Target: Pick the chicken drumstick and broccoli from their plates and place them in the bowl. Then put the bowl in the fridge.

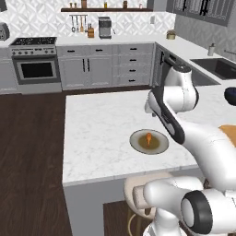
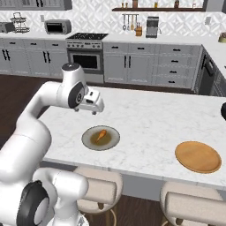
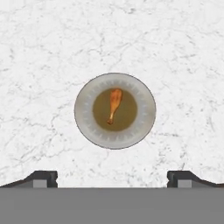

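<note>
1. Kitchen island topped in white marble (image 2: 145, 114) is sitting in front of grey cabinets and a stove (image 2: 86, 53); stools are tucked under its near edge.
2. Chicken drumstick (image 3: 113, 105) is lying flat on the olive-brown centre of the grey-rimmed plate (image 3: 85, 127), close to the island's near edge. Thick end is pointing to the top of the hand view, thin bone end to the bottom.
3. Wooden plate (image 2: 197, 156) is sitting well apart to the right; nothing visible on it.
4. Gripper (image 2: 93, 109) is hanging above the drumstick's plate, apart from it, jaws spread wide and carrying nothing. Finger tips (image 3: 43, 177) are showing far apart at the bottom of the hand view.
5. Handling, as a judgement: drumstick is looking light, small and fairly firm, possibly greasy and prone to rolling. Best hold is probably across the thicker meaty end, fingers straddling its narrow width, since the thin end offers little to pinch.
6. Plate is shallow, so the descent needs to stop short of the rim.
</note>
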You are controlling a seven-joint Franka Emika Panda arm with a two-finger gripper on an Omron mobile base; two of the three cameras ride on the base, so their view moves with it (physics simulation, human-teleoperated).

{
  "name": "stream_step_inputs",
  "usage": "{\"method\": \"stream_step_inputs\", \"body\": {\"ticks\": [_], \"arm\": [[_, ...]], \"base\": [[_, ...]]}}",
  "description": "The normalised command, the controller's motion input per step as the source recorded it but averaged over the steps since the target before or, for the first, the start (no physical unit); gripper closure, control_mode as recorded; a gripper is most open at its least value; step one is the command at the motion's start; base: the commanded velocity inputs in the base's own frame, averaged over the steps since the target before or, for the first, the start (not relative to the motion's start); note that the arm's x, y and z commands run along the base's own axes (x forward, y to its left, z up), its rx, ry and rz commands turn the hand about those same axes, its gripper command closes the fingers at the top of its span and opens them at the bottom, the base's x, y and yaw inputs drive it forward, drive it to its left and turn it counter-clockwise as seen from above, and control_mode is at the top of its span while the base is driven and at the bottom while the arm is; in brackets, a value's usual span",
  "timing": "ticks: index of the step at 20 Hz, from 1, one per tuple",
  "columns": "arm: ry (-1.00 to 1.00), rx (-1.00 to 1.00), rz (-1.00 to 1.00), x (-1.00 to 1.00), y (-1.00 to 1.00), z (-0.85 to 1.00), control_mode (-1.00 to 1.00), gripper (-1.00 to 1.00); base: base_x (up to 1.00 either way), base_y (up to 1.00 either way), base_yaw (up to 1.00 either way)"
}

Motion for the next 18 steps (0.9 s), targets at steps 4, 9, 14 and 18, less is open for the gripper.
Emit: {"method": "stream_step_inputs", "body": {"ticks": [4, 9, 14, 18], "arm": [[0.0, 0.0, 0.0, 1.0, -0.18, -0.18, -1.0, -1.0], [0.2, 0.01, -0.03, 0.85, -0.2, -0.66, -1.0, -1.0], [0.12, 0.0, -0.04, 0.35, 0.0, -0.74, -1.0, -1.0], [0.02, 0.0, 0.0, 0.16, 0.0, -0.54, -1.0, -1.0]], "base": [[0.0, 0.0, 0.0], [0.0, 0.0, 0.0], [0.0, 0.0, 0.0], [0.0, 0.0, 0.0]]}}
